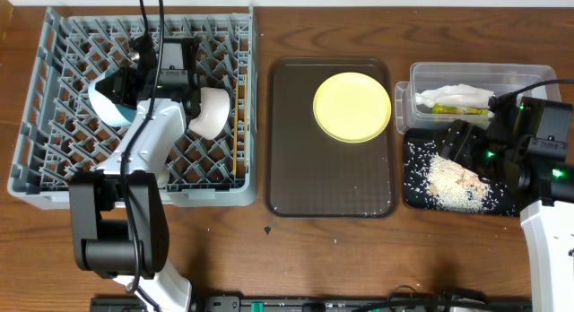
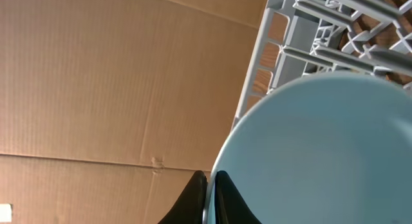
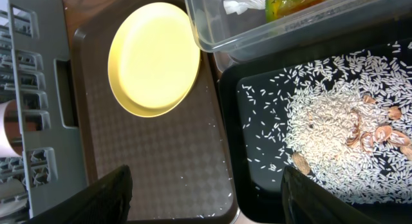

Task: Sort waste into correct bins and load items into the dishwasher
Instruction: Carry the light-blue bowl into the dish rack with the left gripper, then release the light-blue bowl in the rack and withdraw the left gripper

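Note:
My left gripper (image 2: pixel 209 185) is shut on the rim of the light blue bowl (image 2: pixel 322 147), holding it over the left part of the grey dish rack (image 1: pixel 54 88); the bowl shows in the overhead view (image 1: pixel 109 99). A white bowl (image 1: pixel 212 110) and wooden chopsticks (image 1: pixel 238 124) lie in the rack. The yellow plate (image 1: pixel 352 107) sits on the brown tray (image 1: pixel 330 182), also in the right wrist view (image 3: pixel 154 56). My right gripper (image 3: pixel 206 192) is open and empty over the edge between brown tray and black tray (image 3: pixel 257 179), which holds rice scraps (image 3: pixel 328 134). The clear tub (image 1: pixel 421 79) holds the napkin (image 1: pixel 457 94) and wrapper (image 1: pixel 457 107).
A few rice grains lie scattered on the brown tray (image 3: pixel 212 127). Brown nut-like bits (image 3: pixel 380 130) lie among the rice. A cardboard wall (image 2: pixel 96 89) stands behind the rack. Wooden table (image 1: pixel 269 258) lies in front.

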